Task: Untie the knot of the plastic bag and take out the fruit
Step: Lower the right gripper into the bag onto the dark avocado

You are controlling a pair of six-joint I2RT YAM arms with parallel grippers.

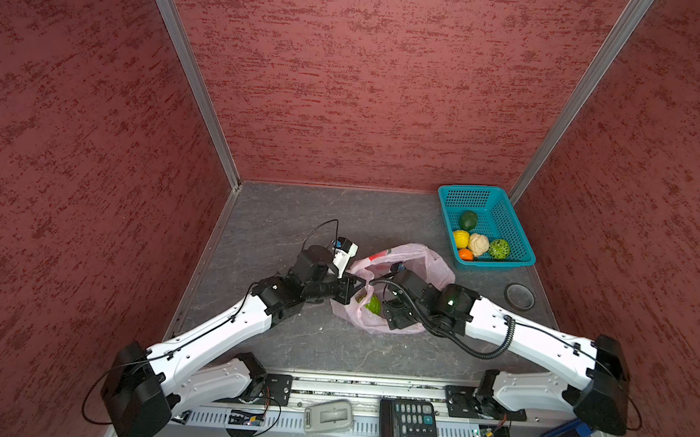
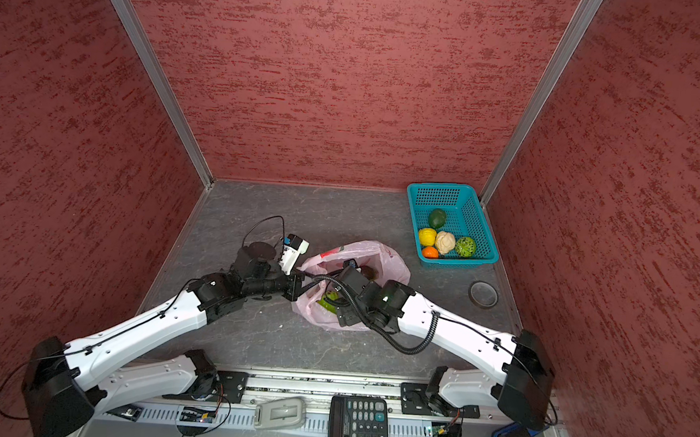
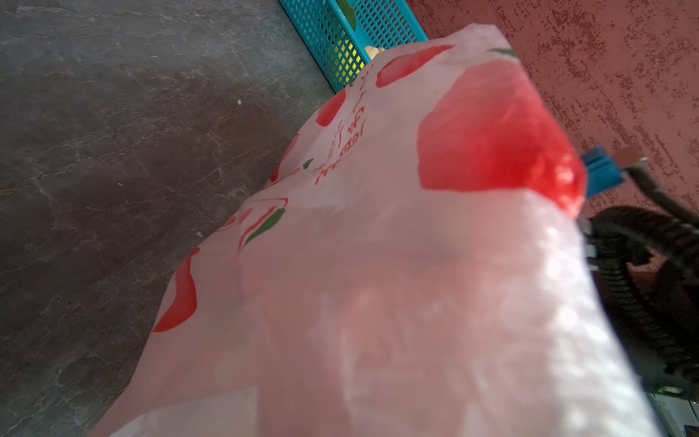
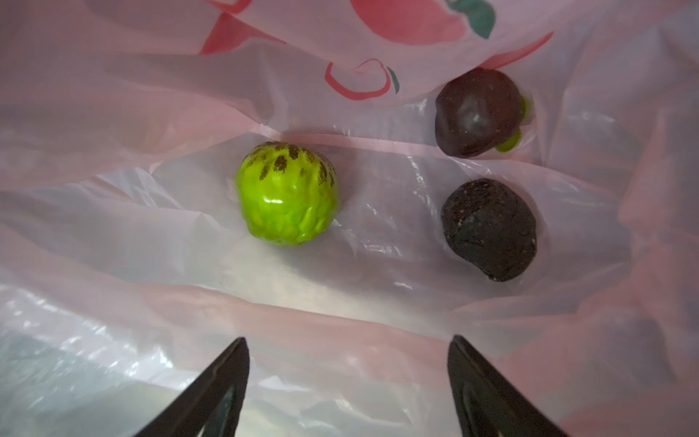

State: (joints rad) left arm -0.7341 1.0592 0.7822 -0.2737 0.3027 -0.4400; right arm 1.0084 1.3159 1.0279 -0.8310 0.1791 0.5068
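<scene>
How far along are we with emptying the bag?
Done: the bag is open, and five fruits sit in the basket. In hand: the left tool pinches the bag's rim, the right tool hangs open inside it. Left: a green fruit and two brown fruits lie on the bag's bottom.

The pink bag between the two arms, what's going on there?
The left gripper is shut on the rim of the plastic bag, holding it open. The right gripper hangs open inside it, above a light green fruit and two dark brown fruits. Five fruits already sit in the teal basket.
</scene>
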